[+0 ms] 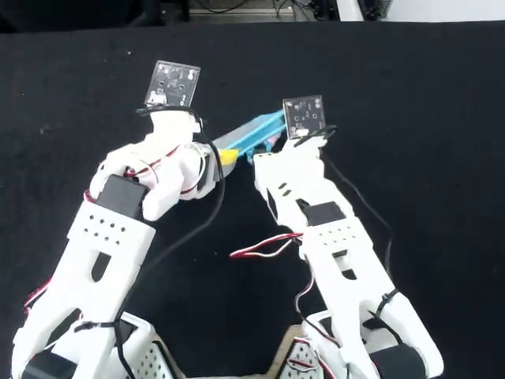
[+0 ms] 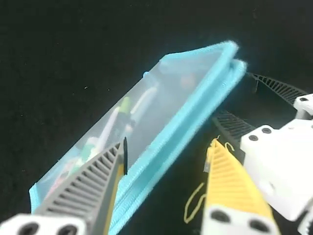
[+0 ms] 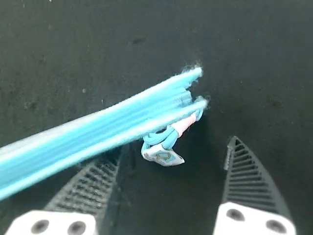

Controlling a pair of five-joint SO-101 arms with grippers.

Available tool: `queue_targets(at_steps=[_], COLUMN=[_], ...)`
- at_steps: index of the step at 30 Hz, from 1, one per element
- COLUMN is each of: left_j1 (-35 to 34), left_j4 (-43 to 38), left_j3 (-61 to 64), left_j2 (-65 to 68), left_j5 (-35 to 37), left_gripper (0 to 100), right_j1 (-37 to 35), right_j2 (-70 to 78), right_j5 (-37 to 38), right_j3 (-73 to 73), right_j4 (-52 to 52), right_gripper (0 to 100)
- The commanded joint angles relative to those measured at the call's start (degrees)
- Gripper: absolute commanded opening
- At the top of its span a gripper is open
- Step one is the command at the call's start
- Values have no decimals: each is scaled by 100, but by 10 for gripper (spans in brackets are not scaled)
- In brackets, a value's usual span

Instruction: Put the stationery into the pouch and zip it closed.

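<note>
Blue-edged with a clear side, the pouch (image 1: pixel 254 133) sits in the far half of the black tabletop (image 1: pixel 426 95), about midway between its left and right edges. It stands tipped up on one long edge rather than lying flat, and runs slantwise between the two arms.

Through the clear panel in the left wrist view, the stationery (image 2: pixel 123 113) shows inside the pouch as several pens lying lengthwise, pale and green among them. The blue zip (image 2: pixel 188 125) runs along the long edge nearest that camera.

The left claw (image 2: pixel 167 143) stands wide apart at one end of the pouch. Its grey ribbed finger lies against the clear side and its yellow finger is off to the other side, apart from the zip edge. It has hold of nothing.

The right claw (image 3: pixel 176 149) is at the pouch's other end, also spread wide. One dark ribbed finger sits under the blue edge and the other is well clear of it, so it grips nothing. The zip pull (image 3: pixel 164 154), a small pale tag on a blue and pink cord, hangs from the very end of the pouch in the gap between those two fingers. Whether the zip is fully shut I cannot tell.
</note>
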Motion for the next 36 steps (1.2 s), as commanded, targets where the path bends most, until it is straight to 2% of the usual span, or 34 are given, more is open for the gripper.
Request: queue_targets(at_steps=[1,10,22,25,30,36], left_j1=[-40,-541,-637,-910,-1780,-2404], left_j4=[299,387,413,422,703,756], left_j3=[-593,-620,-567,-558,-523,154], left_j2=[-88,-88,-97,-97,-79,-88], left_j5=[-35,-35,-35,-35,-35,-35], left_gripper=[266,266,266,266,266,266], right_j1=[79,79,79,79,70,70], right_j2=[-4,-4,22,22,4,-13], right_j5=[-9,-9,-9,-9,-9,-9], right_j3=[-13,-13,-13,-4,57,75], right_j4=[-229,-220,-220,-220,-229,-220], right_gripper=[289,289,289,289,289,289])
